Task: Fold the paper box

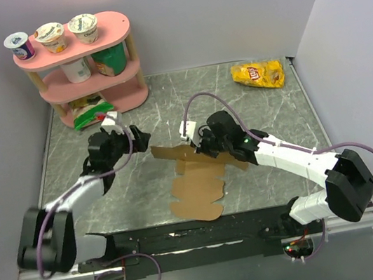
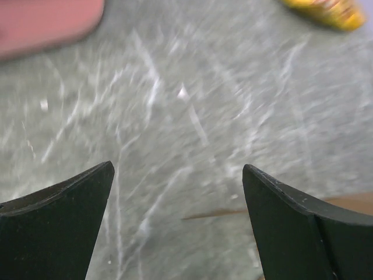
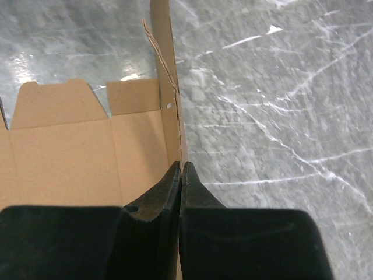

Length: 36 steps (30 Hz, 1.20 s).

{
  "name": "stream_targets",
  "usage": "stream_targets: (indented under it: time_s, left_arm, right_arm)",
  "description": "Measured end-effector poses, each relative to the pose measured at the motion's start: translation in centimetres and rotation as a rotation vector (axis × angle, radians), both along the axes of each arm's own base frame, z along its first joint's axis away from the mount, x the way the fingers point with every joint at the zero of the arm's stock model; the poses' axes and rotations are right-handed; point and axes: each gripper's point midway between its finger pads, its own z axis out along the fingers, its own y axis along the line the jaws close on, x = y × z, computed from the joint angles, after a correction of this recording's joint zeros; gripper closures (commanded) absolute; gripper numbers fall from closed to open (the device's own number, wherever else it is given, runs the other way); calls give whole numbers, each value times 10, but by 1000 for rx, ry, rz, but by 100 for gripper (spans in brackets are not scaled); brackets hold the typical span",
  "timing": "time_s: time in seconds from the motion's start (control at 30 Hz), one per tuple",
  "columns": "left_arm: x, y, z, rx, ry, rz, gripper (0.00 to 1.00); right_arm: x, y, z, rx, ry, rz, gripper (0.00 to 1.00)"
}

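The paper box (image 1: 195, 185) is held up off the desk by the right arm as an unfolded die-cut brown sheet over the centre of the grey marbled desk (image 1: 273, 105), between the two arms. One long panel (image 1: 174, 152) at its far edge is standing raised from the rest of the sheet.

The right arm (image 1: 281, 153) is reaching in from the right. The right jaws are pressing together on the thin upper edge of that raised panel. In the right wrist view the sheet's inner face and its flaps are lying to the left of the grip.

The left arm (image 1: 81, 192) is reaching over the desk to the left of the sheet. The left jaws are standing wide apart, gripping nothing, just beside the left end of the raised panel.

A yellow chip bag (image 1: 258, 74) is lying near the far right corner, well apart from the sheet. A pink shelf (image 1: 82, 64) is standing at the far left corner and is carrying several cups (image 1: 51, 35)
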Motion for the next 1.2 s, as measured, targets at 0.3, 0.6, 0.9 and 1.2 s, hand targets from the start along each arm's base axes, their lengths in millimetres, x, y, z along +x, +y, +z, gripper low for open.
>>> stream_targets:
  time_s: [0.3,0.6,0.9,1.2]
  left_arm:
    - [29,-11,-89,42,235,-51,9]
    - [30,-36,-105,54,296,-143,10]
    - [-13,-61,-126,56,417,-165,10]
    - [-34,-61,-123,3,431,-145,11]
  right_arm:
    - [-4,3,0,9,8,28,100]
    - [7,-2,-3,-4,-50,-9,100]
    - [11,-10,-19,-59,-179,-56,100]
    - [8,-12,-28,-122,-311,-79,100]
